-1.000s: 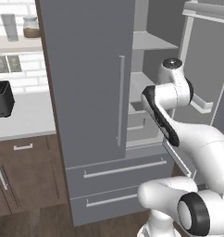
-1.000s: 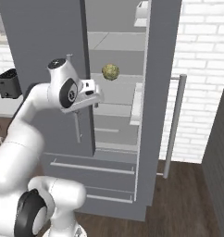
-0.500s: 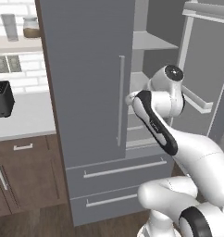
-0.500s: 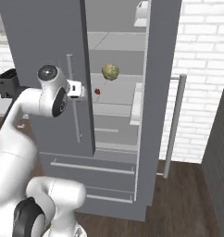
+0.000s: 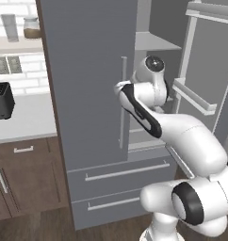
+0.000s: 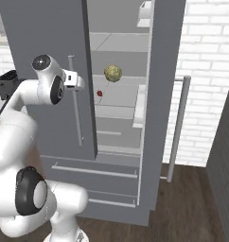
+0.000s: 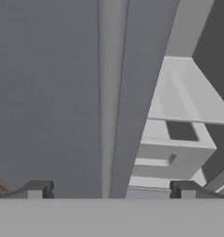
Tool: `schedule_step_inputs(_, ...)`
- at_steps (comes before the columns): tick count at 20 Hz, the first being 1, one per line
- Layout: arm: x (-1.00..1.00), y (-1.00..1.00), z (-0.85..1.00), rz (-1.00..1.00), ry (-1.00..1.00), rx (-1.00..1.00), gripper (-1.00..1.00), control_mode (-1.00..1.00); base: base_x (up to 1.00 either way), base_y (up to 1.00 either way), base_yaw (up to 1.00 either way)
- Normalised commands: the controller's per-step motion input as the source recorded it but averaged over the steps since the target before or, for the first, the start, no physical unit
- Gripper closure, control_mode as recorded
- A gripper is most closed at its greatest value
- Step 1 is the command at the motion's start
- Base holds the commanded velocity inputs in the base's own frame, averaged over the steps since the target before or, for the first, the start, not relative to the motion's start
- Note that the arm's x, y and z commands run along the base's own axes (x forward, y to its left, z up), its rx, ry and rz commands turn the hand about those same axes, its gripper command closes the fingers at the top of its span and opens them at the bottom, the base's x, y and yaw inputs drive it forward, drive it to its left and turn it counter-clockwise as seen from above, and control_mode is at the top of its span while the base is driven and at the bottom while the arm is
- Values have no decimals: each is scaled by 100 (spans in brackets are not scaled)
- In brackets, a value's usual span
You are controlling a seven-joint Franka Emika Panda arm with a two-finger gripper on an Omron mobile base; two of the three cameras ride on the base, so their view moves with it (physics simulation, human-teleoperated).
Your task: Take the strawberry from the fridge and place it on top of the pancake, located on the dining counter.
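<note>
A tall matte grey fridge point(image 6: 50, 56) stands with its left door shut and its right door point(image 6: 161, 108) swung open, showing pale grey shelves. In the right base view, the tiny red strawberry point(image 6: 100, 93) sits on a middle shelf at the centre of the frame, just right of the shut door's edge. A larger lumpy yellowish-green ball point(image 6: 113, 73) rests up and to its right, apart from it. The white arm bends in front of the shut door, beside its long vertical bar handle point(image 6: 75, 101), left of the strawberry and not touching it. In the hand view, the tool point(image 7: 111, 190) has its jaws spread wide and holds nothing; the door's bar handle runs up the middle of that frame. In the left base view, a black toaster point(image 5: 3, 101) sits on a white table point(image 5: 26, 123) at the left edge.
</note>
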Motion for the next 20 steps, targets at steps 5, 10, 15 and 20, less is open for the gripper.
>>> schedule_step_inputs(5,50,12,-2,-6,-8,1,-100,-100,0,0,0)
schedule_step_inputs(10,48,14,-6,-13,-15,-1,-100,-100,0,0,0)
schedule_step_inputs(15,68,0,-1,-5,-2,0,-100,-100,0,0,0)
schedule_step_inputs(20,67,0,0,0,0,0,-100,-100,0,0,0)
